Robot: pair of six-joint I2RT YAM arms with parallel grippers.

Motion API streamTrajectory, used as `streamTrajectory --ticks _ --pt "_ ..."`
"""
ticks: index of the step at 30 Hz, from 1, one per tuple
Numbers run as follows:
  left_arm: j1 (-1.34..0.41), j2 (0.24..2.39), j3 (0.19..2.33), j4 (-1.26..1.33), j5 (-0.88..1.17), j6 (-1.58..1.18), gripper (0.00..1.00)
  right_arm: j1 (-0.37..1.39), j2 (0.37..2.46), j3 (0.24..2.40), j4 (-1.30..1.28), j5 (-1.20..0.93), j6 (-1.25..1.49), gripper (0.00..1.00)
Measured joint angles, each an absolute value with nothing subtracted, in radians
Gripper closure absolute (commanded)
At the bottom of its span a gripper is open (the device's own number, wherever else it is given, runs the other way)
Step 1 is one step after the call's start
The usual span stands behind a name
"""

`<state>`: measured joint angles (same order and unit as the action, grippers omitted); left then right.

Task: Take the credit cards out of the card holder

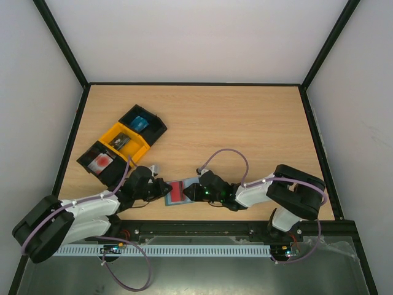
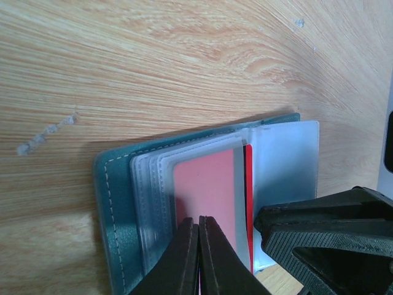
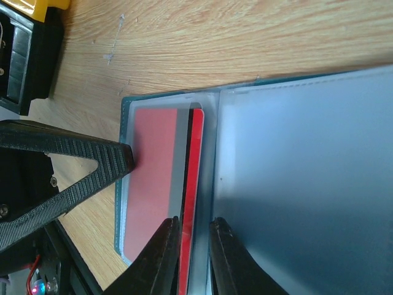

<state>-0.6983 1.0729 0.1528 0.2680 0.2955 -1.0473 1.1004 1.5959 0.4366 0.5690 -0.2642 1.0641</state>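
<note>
The card holder [image 1: 191, 184] lies open on the table between my two grippers. Its blue-grey cover [image 2: 113, 203] frames several frosted sleeves, and a clear page [image 3: 295, 172] lies flat on its right half. A red credit card [image 2: 206, 184] sits in the top sleeve, with a bright red strip [image 3: 195, 160] bare beside the fold. My left gripper [image 2: 198, 220] is shut, its tips resting on the sleeve over that card. My right gripper [image 3: 193, 224] stands a narrow gap apart, astride the bare red strip. A dark grey card shows in the yellow tray.
A row of black and yellow trays [image 1: 123, 144] holding small items stands at the back left, and its near end [image 3: 24, 55] shows in the right wrist view. The black rail [image 1: 202, 226] at the table's near edge runs just behind both wrists.
</note>
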Motion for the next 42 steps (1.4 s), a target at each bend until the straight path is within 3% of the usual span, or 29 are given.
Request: streamTrajectory --ticks 9,18,25,35,42 --pt "-0.707 1.082 0.153 0.281 0.276 -1.041 0.97 1.095 1.614 0.442 0.582 -0.265 1.076 0.84" --pt "-0.709 1.017 0.171 0.192 0.249 -1.040 0.82 1.086 1.639 0.447 0.627 -0.277 1.100 0.85" --pt "-0.709 0.950 0.185 0.107 0.215 -1.040 0.79 1.085 1.639 0.447 0.636 -0.282 1.109 0.85" --pt "-0.715 1.040 0.184 0.149 0.213 -1.040 0.97 1.084 1.665 0.447 0.673 -0.294 1.125 0.85" --pt "-0.717 1.044 0.183 0.152 0.189 -1.037 0.97 1.079 1.693 0.439 0.733 -0.311 1.147 0.86"
